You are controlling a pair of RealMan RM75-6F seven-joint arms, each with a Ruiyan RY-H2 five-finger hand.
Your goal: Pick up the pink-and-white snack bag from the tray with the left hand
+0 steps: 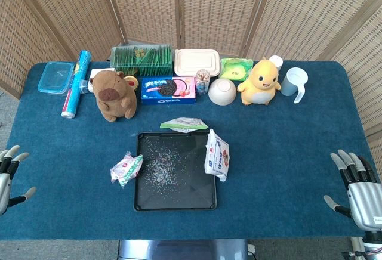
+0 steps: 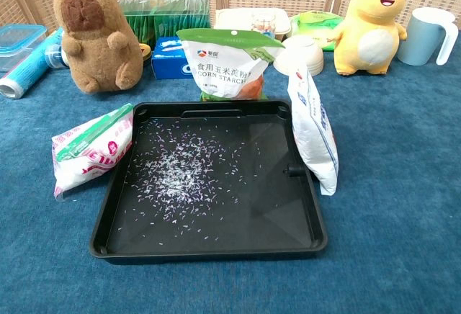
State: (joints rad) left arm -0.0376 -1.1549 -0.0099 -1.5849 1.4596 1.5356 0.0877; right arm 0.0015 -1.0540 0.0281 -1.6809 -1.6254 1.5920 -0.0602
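Observation:
The pink-and-white snack bag with a green band leans against the left rim of the black tray; small pale crumbs speckle the tray floor. My left hand hovers open at the table's left edge, far left of the bag, fingers spread. At the right edge of the table is my right hand, open as well. Neither hand appears in the chest view.
A white-and-blue bag leans on the tray's right rim. A corn starch bag stands behind the tray. The back row holds a capybara plush, Oreo box, bowl, yellow duck plush and jug.

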